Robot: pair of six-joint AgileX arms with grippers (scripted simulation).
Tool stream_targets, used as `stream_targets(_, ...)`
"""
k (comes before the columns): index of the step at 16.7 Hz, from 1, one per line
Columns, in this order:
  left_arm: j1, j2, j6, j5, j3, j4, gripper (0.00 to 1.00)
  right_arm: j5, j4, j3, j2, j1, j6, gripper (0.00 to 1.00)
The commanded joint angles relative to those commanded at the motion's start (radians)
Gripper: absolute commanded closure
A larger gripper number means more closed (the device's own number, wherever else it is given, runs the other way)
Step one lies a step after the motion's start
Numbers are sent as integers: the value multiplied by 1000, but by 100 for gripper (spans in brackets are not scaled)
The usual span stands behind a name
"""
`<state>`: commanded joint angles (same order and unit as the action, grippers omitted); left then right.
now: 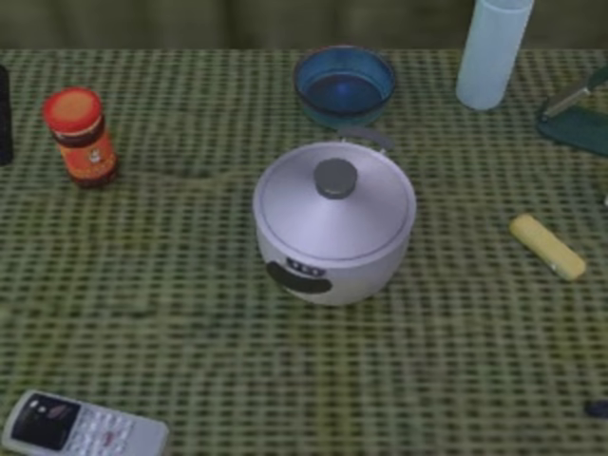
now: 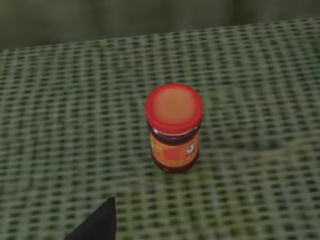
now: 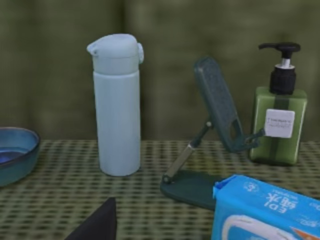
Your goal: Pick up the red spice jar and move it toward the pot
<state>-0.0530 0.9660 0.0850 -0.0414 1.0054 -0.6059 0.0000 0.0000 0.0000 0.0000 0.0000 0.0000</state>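
The red spice jar (image 1: 81,138) stands upright at the table's far left, with a red-orange lid and an orange label. In the left wrist view the jar (image 2: 174,130) stands a little ahead of my left gripper, apart from it. Only one dark fingertip (image 2: 102,220) shows there, far to one side, and nothing is held. The silvery pot (image 1: 334,220), with a domed lid and a dark knob, sits mid-table to the jar's right. My right gripper is parked off the right side; one fingertip (image 3: 102,222) shows, holding nothing. Only a dark tip of my left gripper appears in the top view, at the left edge.
A blue bowl (image 1: 344,84) sits just behind the pot. A pale-blue bottle (image 1: 492,52) and a dark green stand (image 1: 575,119) are at the back right. A yellow stick (image 1: 546,247) lies right, a phone (image 1: 81,427) front left. A green soap dispenser (image 3: 278,120) and a blue pack (image 3: 265,210) are near the right gripper.
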Motion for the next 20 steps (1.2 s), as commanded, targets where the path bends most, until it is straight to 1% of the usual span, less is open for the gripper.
stream_targets(7,-6,769,40,-6,685,-446,0,0,0,0,0,0,0,0)
stream_targets(11,4,1162,54,-1,1060,-648,0,0,0,0,0,0,0,0)
stream_targets(16,20,1512,63,9,1437,-803,0,0,0,0,0,0,0,0)
stream_targets(20,29,1642,63,16,1589,-848,0,0,0,0,0,0,0,0)
